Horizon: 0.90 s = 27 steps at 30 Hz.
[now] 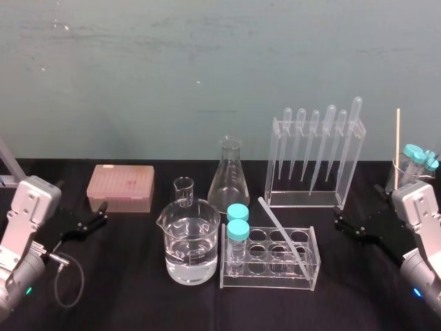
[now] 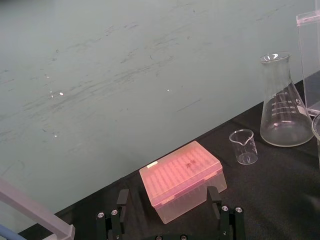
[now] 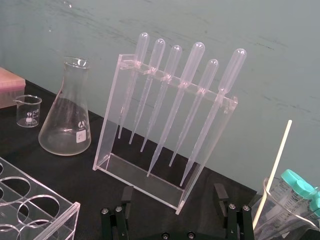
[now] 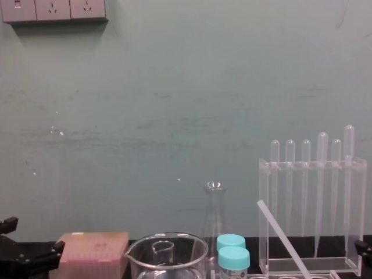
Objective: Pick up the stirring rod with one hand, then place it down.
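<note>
Thin translucent-white stirring rod [image 1: 282, 232] leans in the clear acrylic rack [image 1: 303, 281]; glass flask [image 3: 65, 115] print seems illegible. Left pincer [image 1: 98, 216] and right pincer [image 1: 344, 224] are released.

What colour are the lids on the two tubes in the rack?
Turquoise lids, clearest in the head view.

The chest view's bottom edge cuts off the stirring rod [image 4: 283, 238] and the large beaker [image 4: 195, 256].

Even, moderately bright indoor light, small highlights on the beaker [image 1: 192, 241], matte black table [image 1: 138, 303] dark.
</note>
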Available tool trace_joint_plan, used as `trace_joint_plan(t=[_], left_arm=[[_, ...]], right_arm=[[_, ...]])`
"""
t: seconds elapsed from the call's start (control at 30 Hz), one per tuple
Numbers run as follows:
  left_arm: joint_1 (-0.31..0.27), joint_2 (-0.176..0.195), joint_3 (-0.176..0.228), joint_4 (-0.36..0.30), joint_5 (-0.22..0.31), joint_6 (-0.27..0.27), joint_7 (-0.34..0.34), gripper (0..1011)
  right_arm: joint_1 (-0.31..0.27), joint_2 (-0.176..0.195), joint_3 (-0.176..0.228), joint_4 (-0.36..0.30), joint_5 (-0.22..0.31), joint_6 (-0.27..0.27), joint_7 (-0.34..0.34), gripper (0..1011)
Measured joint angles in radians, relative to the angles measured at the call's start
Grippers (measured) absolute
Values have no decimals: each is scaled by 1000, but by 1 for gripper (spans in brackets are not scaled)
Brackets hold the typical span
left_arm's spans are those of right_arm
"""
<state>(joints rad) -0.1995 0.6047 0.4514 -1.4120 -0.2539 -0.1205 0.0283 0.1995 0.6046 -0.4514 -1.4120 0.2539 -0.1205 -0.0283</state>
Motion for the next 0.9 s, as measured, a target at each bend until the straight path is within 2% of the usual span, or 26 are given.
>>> trace_joint_plan(t=[0.9], left_arm=[[0,0,0,0,0,0,0,1000]], right_arm=[[0,0,0,0,0,0,0,1003]])
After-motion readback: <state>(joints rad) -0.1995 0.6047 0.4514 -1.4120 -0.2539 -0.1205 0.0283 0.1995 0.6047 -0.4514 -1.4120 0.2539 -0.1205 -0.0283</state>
